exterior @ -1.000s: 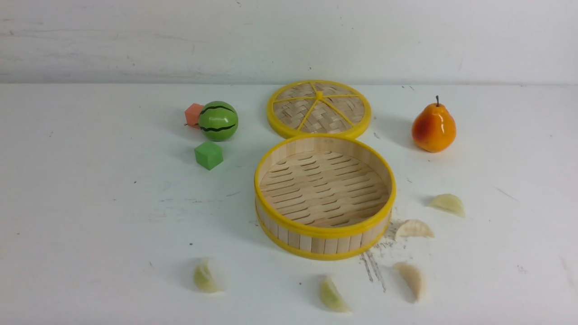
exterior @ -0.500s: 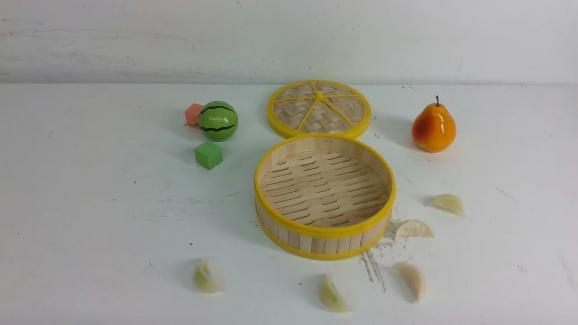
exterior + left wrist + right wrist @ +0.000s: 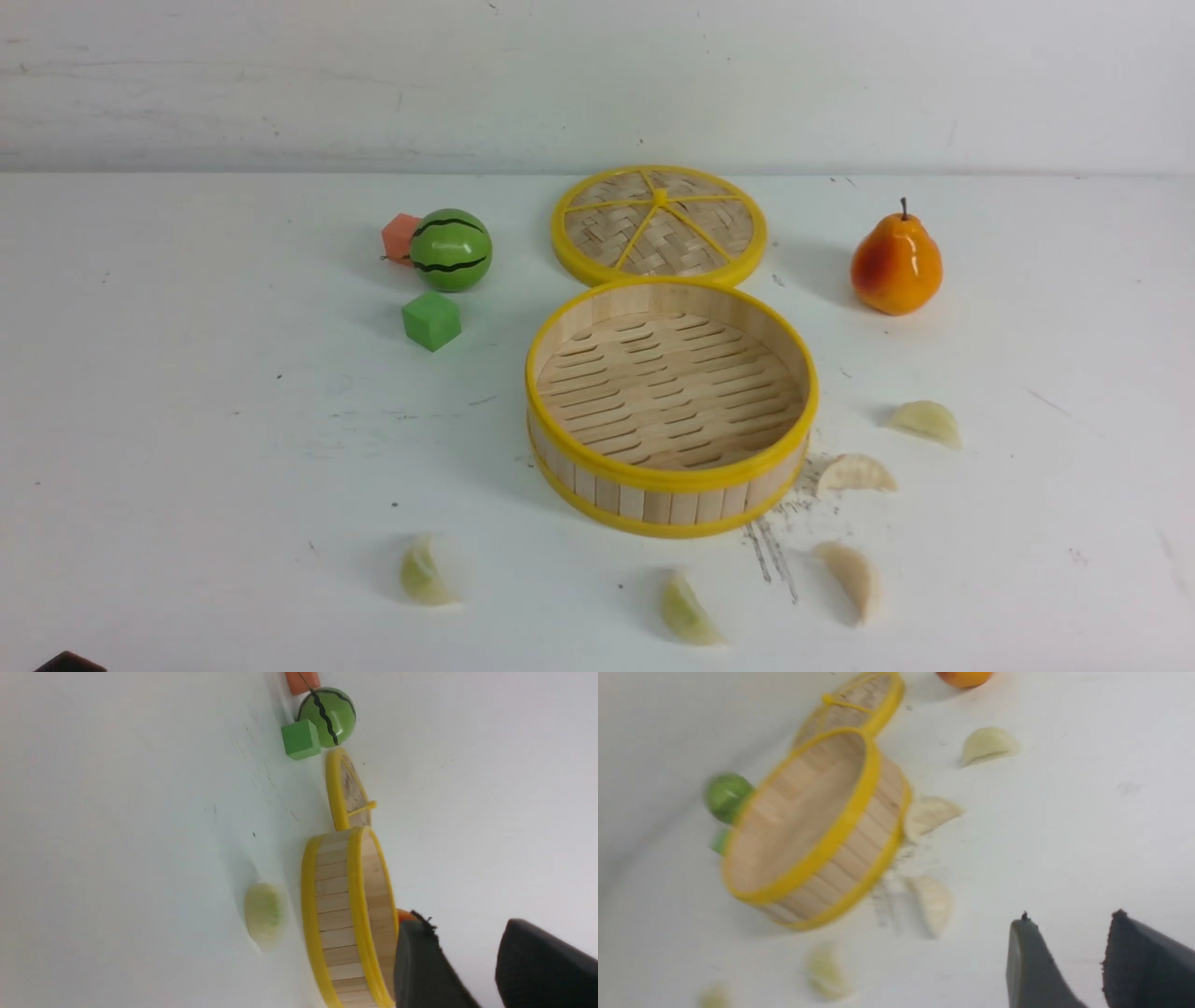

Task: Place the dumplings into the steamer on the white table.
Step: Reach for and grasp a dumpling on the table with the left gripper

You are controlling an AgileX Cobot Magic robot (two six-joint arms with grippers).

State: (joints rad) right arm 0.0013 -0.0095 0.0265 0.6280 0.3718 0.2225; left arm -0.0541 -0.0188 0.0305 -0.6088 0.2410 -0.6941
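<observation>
Five dumplings (image 3: 854, 474) are lying loose on the worktop (image 3: 187, 420), near the front and right sides of the steamer (image 3: 667, 485), none inside. It is standing open to receive them, its lid (image 3: 658, 224) lying behind. The left end effector (image 3: 462, 938) and the right end effector (image 3: 1069, 938) are hanging spread, holding nothing.

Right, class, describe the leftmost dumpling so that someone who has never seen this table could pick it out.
Find the round bamboo steamer in the middle of the white table. Look towards the camera and left of it: one pale green dumpling lies alone there. The other greenish dumpling lies straight in front of the steamer, and the three cream dumplings lie off to its right.
</observation>
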